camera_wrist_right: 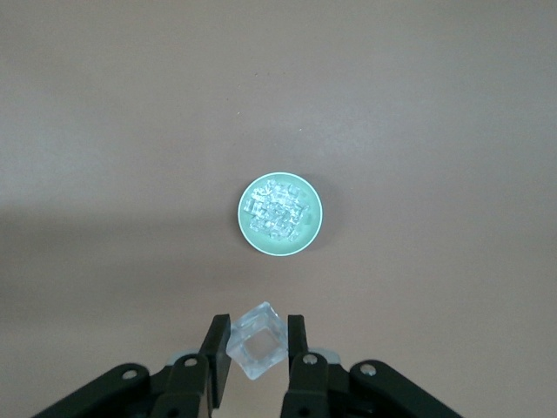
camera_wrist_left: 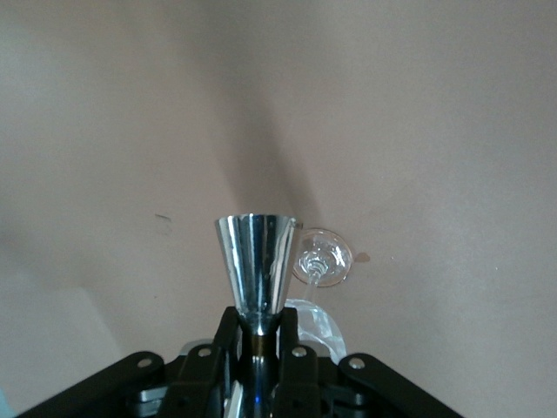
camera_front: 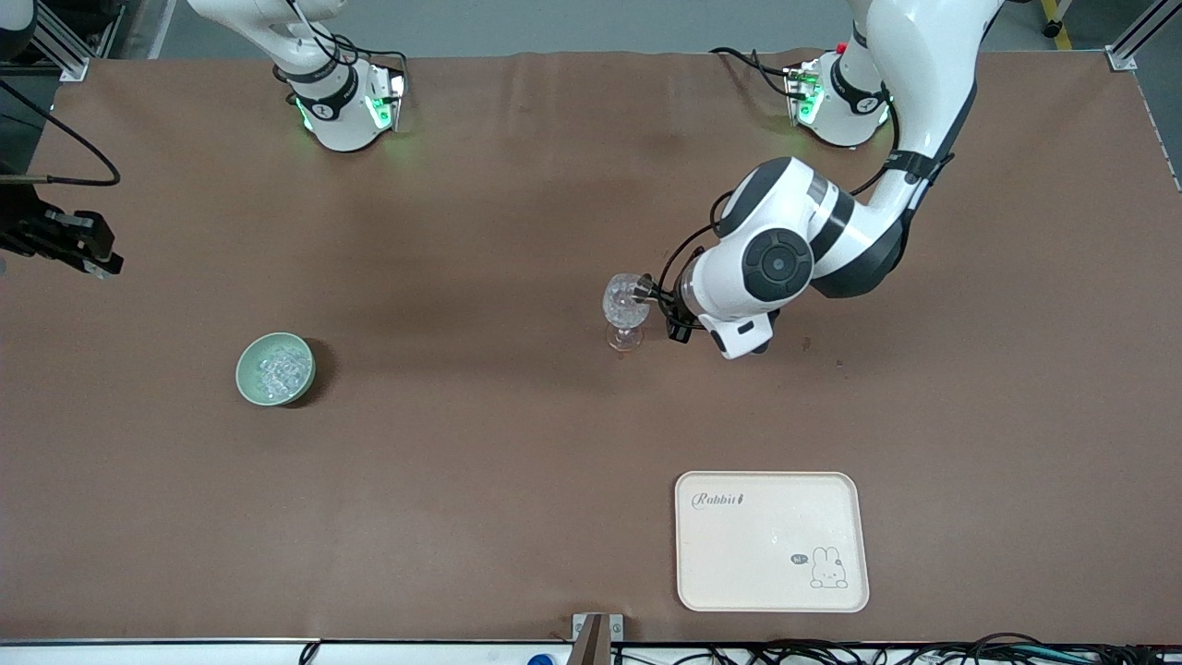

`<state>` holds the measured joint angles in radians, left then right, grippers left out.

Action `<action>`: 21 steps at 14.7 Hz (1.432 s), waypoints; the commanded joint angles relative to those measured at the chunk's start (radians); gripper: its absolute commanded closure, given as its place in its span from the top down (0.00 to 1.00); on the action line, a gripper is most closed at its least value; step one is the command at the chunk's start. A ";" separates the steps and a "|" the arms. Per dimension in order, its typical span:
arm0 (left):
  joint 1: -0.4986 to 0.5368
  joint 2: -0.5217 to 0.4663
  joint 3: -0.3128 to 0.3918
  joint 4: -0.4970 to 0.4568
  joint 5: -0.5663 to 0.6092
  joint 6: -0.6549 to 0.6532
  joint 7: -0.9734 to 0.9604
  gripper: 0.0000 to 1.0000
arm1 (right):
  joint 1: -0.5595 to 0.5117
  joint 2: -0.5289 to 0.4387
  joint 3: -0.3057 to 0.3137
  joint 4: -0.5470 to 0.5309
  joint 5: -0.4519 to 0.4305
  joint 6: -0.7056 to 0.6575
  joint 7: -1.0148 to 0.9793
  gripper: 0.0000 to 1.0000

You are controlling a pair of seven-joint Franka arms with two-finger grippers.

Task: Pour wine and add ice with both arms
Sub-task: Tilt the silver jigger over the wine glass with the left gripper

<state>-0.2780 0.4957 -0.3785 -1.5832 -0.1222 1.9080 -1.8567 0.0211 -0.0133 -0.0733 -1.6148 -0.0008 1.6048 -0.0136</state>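
Observation:
A clear stemmed glass (camera_front: pixel 624 312) stands mid-table. My left gripper (camera_front: pixel 659 299) is beside its bowl, shut on the waist of a silver metal jigger (camera_wrist_left: pixel 257 261). The jigger's cup lies over the glass's rim. In the left wrist view the gripper (camera_wrist_left: pixel 264 319) shows with the glass's foot (camera_wrist_left: pixel 324 259) below it. No wine shows. My right gripper (camera_wrist_right: pixel 258 322) is shut on one clear ice cube (camera_wrist_right: pixel 258 341), high over the green bowl (camera_wrist_right: pixel 246 228) of ice (camera_wrist_right: pixel 278 212). That bowl (camera_front: pixel 246 386) sits toward the right arm's end of the table. The right hand (camera_front: pixel 88 249) shows only as a black shape at the picture's edge.
A cream tray (camera_front: pixel 771 554) with a rabbit drawing lies near the table's front edge, nearer to the camera than the glass. Brown cloth covers the table. Cables run along the front edge.

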 commanded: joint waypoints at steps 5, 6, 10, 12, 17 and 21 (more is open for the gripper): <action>-0.040 -0.025 0.004 -0.015 0.091 -0.003 -0.101 0.00 | 0.017 0.010 -0.005 0.016 0.010 -0.039 -0.006 0.04; -0.041 -0.025 0.004 -0.015 0.093 -0.003 -0.107 0.00 | 0.017 0.012 -0.003 0.016 0.012 -0.039 -0.006 0.04; -0.053 -0.026 0.006 -0.005 0.142 -0.004 -0.142 0.00 | 0.017 0.012 -0.005 0.015 0.012 -0.039 -0.006 0.04; -0.053 -0.025 0.004 0.000 0.156 -0.007 -0.150 0.00 | 0.017 0.012 -0.005 0.016 0.012 -0.039 -0.006 0.04; -0.072 -0.026 0.006 0.003 0.168 -0.007 -0.174 0.00 | 0.017 0.012 -0.005 0.016 0.012 -0.039 -0.005 0.04; -0.073 -0.029 0.006 0.011 0.170 -0.007 -0.187 0.00 | 0.017 0.012 -0.005 0.016 0.012 -0.039 -0.003 0.04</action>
<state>-0.3446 0.4920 -0.3785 -1.5731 0.0249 1.9081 -2.0211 0.0330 -0.0067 -0.0733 -1.6134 -0.0008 1.5781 -0.0136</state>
